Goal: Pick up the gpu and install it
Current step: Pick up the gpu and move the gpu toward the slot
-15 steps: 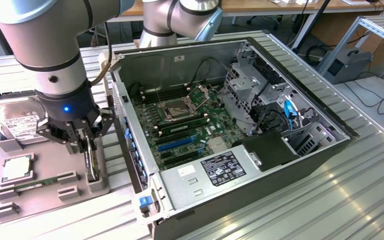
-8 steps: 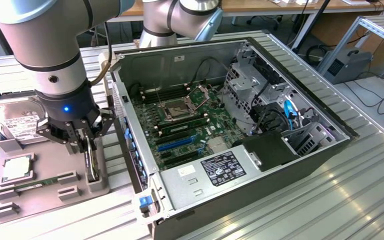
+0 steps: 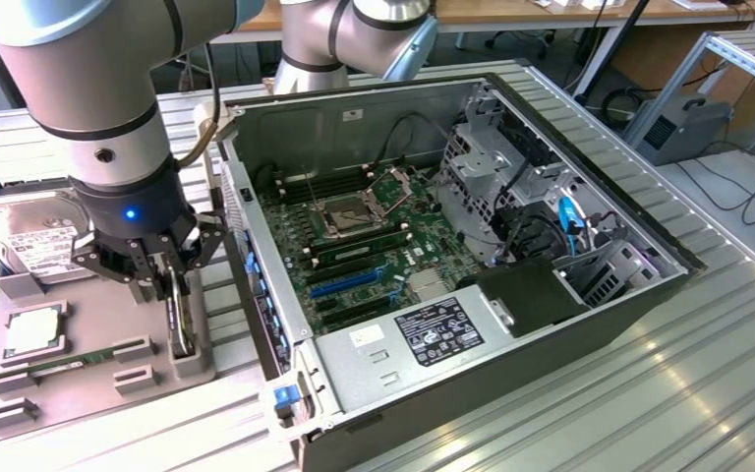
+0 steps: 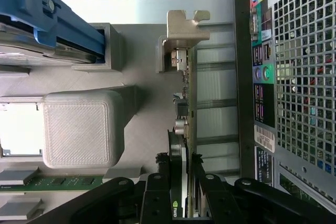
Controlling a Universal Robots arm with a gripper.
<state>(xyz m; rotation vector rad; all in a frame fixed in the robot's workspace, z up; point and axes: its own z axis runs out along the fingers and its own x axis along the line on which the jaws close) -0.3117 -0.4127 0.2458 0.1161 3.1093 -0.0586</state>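
Note:
The gpu (image 3: pixel 185 329) stands on edge in a slot of the grey holder tray (image 3: pixel 89 324), at the exterior view's left of the open computer case (image 3: pixel 522 295). In the wrist view the gpu (image 4: pixel 187 114) runs away from the camera, its silver end bracket (image 4: pixel 185 25) at the far end. My gripper (image 3: pixel 174 285) has come straight down over the card. Its black fingers (image 4: pixel 157 184) press on both faces of the gpu near one end, so my gripper (image 4: pixel 181 177) is shut on it. The card still sits in the holder.
On the tray lie a silver hard drive (image 3: pixel 30 241), a processor chip (image 3: pixel 32 329) and a green memory stick (image 3: pixel 70 362). The motherboard (image 3: pixel 365 256) lies exposed inside the case. The case's perforated rear panel (image 4: pixel 299 87) stands close beside the gpu.

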